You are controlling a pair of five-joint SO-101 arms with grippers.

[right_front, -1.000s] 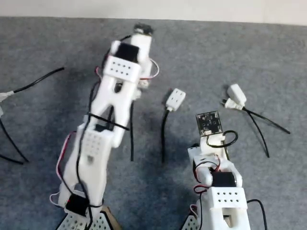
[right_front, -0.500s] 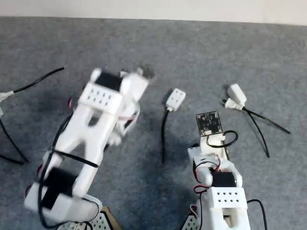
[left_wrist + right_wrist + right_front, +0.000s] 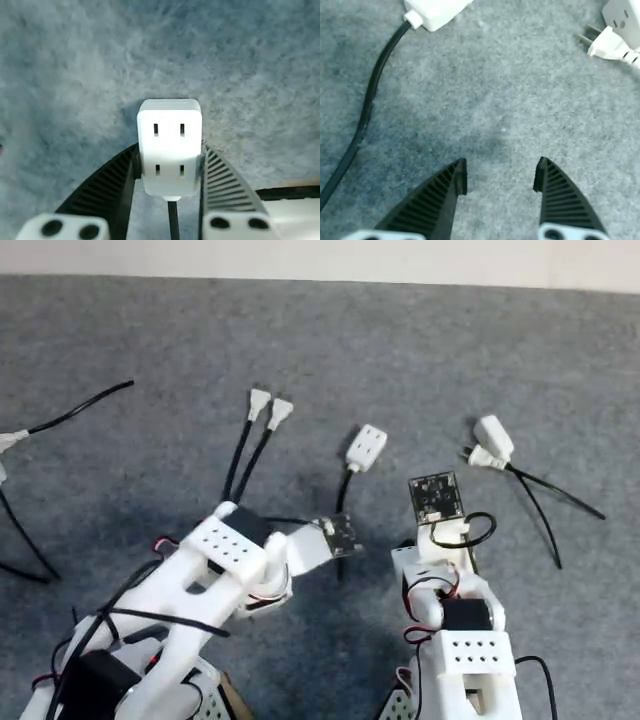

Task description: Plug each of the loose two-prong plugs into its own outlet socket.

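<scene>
Two loose white plugs point(image 3: 259, 400) point(image 3: 281, 412) lie side by side on the grey carpet, their black cords trailing toward the left arm. A white outlet socket point(image 3: 366, 447) point(image 3: 170, 142) point(image 3: 437, 10) lies mid-table on its black cord. My left gripper point(image 3: 335, 532) point(image 3: 169, 157) is closed on a white socket, one finger on each side. A third plug point(image 3: 478, 456) point(image 3: 607, 42) rests beside a second white outlet point(image 3: 492, 432) point(image 3: 625, 12) at the right. My right gripper point(image 3: 437, 495) point(image 3: 501, 170) hangs open over bare carpet between the two outlets.
Black cables point(image 3: 80, 410) snake across the left side of the carpet. Thin black cords point(image 3: 545, 495) run off to the right from the third plug. The socket's cord point(image 3: 340, 530) passes between the two arms. A pale wall edge point(image 3: 400, 260) borders the far side.
The left arm has drawn back from the far side toward the socket's cord, uncovering the two plugs. The right arm has stayed still.
</scene>
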